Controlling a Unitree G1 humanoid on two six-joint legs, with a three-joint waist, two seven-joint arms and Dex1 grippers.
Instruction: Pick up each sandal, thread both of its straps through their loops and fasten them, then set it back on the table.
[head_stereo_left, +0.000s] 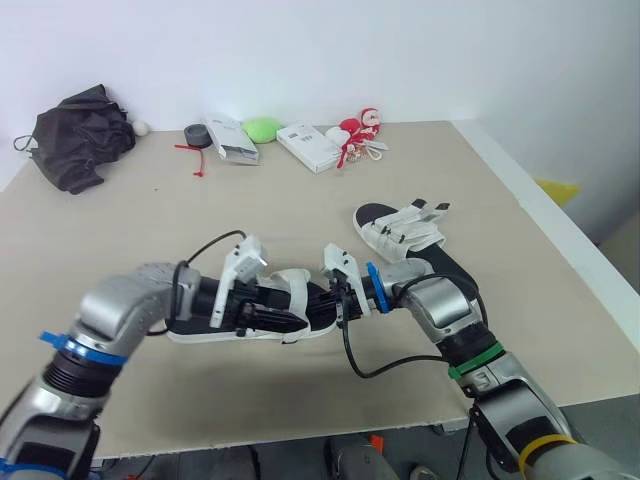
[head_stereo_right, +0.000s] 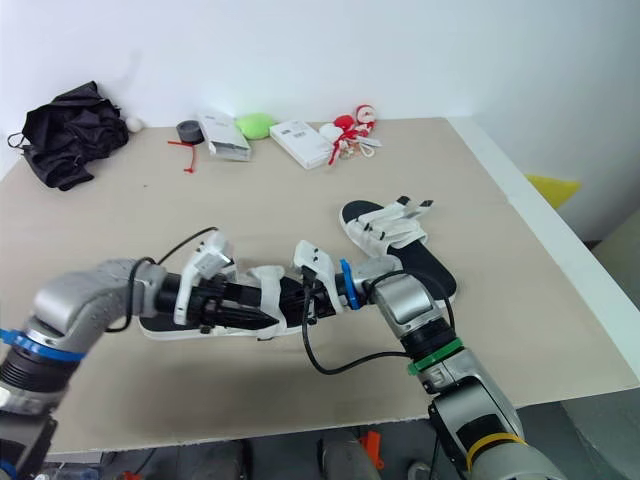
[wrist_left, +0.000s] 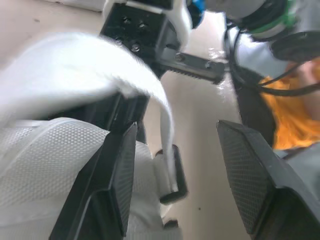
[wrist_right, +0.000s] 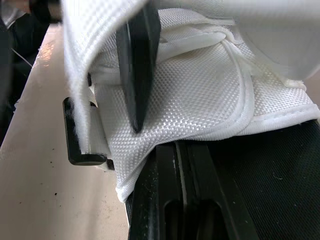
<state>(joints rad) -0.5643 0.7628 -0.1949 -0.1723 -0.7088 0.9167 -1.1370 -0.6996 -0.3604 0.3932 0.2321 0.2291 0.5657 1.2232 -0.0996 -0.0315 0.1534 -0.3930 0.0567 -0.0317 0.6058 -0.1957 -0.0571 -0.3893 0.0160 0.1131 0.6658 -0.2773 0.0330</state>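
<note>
Beige counter (head_stereo_left: 150, 230); black-soled sandal with white woven straps (head_stereo_left: 292, 285) sits lower centre, left claw (wrist_left: 177, 130) part open astride its loose white strap (wrist_left: 165, 115), right claw (head_stereo_left: 328, 300) grip cannot tell; judged threading step, next needs the strap tip fed through the black plastic loop (wrist_right: 74, 135).

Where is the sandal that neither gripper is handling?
In the eye views, the other sandal lies on the table at the robot's right, just beyond the right arm and the handled sandal.

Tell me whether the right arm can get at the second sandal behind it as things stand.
Probably yes. The second sandal lies uncovered close behind the right pincer, nothing between them; the pincer is at the near sandal and would have to swing back.
</note>
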